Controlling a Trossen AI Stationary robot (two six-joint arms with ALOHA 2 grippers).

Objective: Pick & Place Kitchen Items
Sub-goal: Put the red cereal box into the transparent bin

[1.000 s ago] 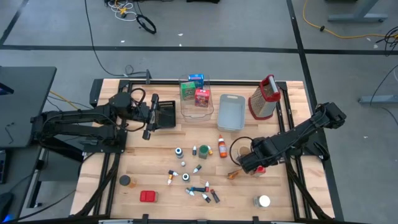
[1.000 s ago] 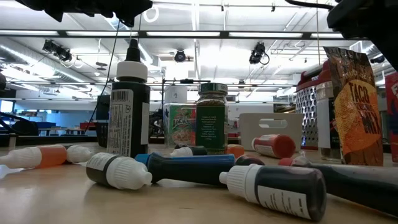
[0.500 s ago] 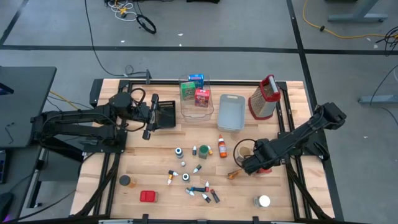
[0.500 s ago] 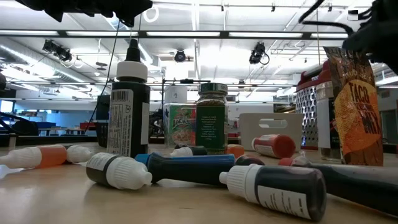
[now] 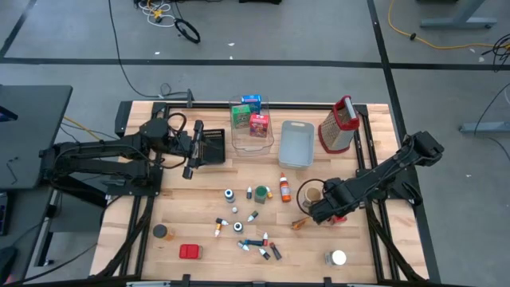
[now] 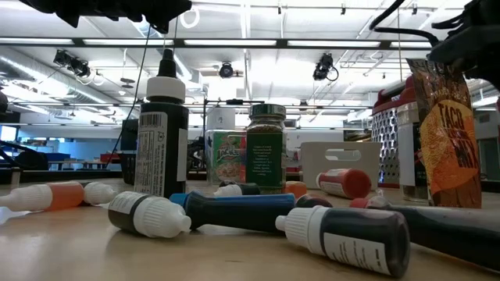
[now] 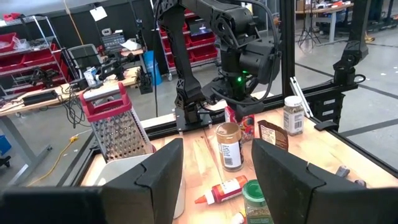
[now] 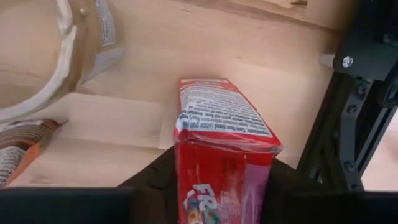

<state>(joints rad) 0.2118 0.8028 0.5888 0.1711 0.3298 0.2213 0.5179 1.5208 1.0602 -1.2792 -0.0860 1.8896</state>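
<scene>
At the surface's (image 5: pixel 143 239) left rear: left hand (image 5: pixel 209 148), fingers spread and empty, parked by the black basket, apparently waiting. Centre: scattered small bottles (image 5: pixel 253 215). Right side: right hand (image 5: pixel 325 212), fingers flanking the upright red box (image 8: pixel 221 155), seemingly for lifting.

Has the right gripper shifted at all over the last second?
Barely. In the high view the right gripper sits at the same spot beside the round jar, straddling the red box; any shift of place is too small to tell.
</scene>
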